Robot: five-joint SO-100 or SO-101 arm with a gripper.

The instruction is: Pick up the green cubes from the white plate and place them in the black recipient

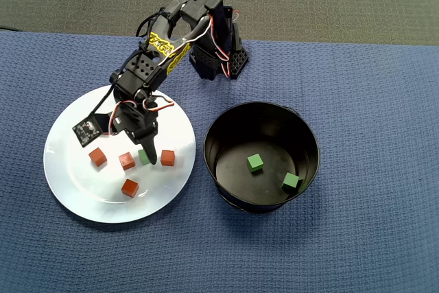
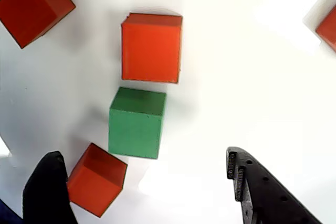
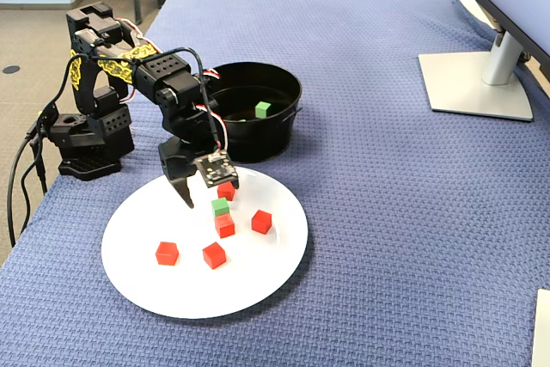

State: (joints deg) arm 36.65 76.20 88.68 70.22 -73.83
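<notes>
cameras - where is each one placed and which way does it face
Overhead view: above the table looking straight down at the white plate, the black pot and the whole arm.
Wrist view: on the gripper, looking down at the plate close up; only two dark fingertips show.
Fixed view: off the table's edge, raised, looking obliquely across; the arm and its base show at left.
Shared: all three show the green cube on the plate among red cubes.

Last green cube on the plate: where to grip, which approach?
Come straight down and close the open hand across the green cube's two free side faces, left and right in the wrist view. A red cube crowds its far face, and another red cube sits at its near-left corner.
</notes>
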